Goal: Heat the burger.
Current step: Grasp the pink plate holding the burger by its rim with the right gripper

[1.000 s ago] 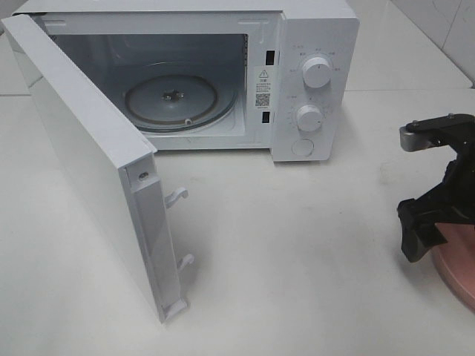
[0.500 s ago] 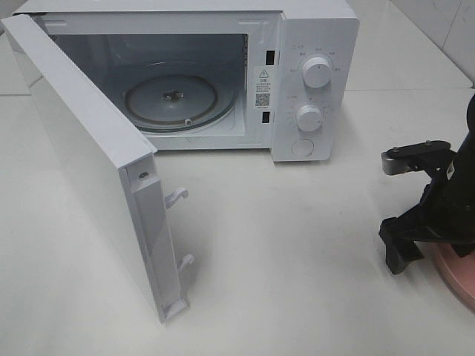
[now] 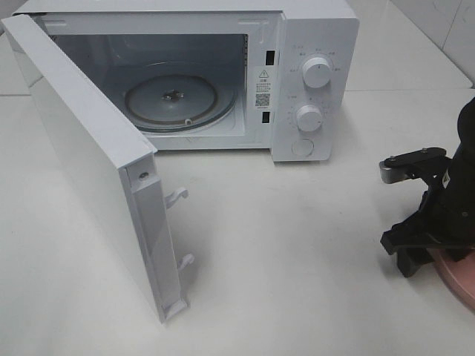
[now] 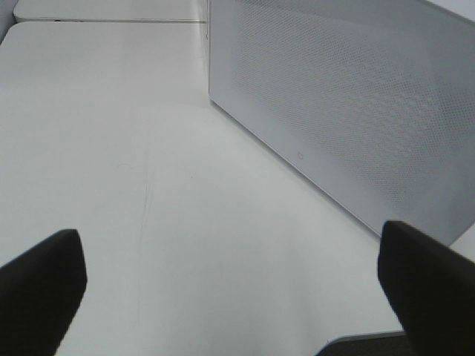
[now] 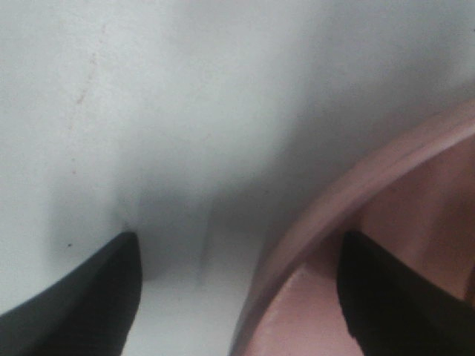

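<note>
The burger is out of view in every frame. At the table's right edge my right gripper [image 3: 413, 254] points down at the rim of a flat pink plate [image 3: 459, 279]. In the right wrist view its two black fingers [image 5: 78, 297] straddle the pink plate's rim [image 5: 312, 245], one over the table and one over the plate. The jaws are open, with a gap showing beside the rim. My left gripper [image 4: 237, 297] is open and holds nothing. It hovers over bare table, facing the outer side of the microwave door [image 4: 356, 111].
A white microwave [image 3: 315, 44] stands at the back with its door [image 3: 89, 163] swung wide toward the front left. Its glass turntable [image 3: 171, 96] carries nothing. Two knobs and a button are on its right panel.
My right arm has come down and settled lower at the plate's rim. The left gripper's view gives no earlier frame, and the microwave has not moved.
</note>
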Controlling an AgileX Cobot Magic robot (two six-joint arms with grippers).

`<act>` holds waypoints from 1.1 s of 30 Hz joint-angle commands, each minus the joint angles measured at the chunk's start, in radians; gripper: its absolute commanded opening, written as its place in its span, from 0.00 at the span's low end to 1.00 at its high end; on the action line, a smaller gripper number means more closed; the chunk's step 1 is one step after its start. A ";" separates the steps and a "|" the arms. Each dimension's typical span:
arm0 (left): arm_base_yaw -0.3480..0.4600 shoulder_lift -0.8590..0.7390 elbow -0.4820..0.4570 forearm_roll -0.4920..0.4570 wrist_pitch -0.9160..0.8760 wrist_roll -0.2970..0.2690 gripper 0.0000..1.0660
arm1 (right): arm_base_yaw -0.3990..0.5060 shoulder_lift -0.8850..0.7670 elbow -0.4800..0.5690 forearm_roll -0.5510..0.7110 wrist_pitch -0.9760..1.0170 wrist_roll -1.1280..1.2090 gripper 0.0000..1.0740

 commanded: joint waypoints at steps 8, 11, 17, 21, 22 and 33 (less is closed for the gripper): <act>-0.006 -0.015 -0.001 -0.006 -0.014 0.003 0.96 | -0.003 0.029 0.014 0.002 0.002 0.008 0.13; -0.006 -0.015 -0.001 -0.006 -0.014 0.003 0.96 | -0.003 0.029 0.014 0.002 0.001 0.018 0.00; -0.006 -0.015 -0.001 -0.006 -0.014 0.003 0.96 | -0.002 0.029 0.013 -0.009 0.022 0.043 0.00; -0.006 -0.015 -0.001 -0.006 -0.014 0.003 0.96 | 0.002 0.013 0.013 -0.012 0.037 0.055 0.00; -0.006 -0.015 -0.001 -0.006 -0.014 0.003 0.96 | 0.002 0.003 0.013 -0.013 0.039 0.057 0.00; -0.006 -0.015 -0.001 -0.006 -0.014 0.003 0.96 | 0.002 -0.091 0.013 -0.077 0.110 0.117 0.00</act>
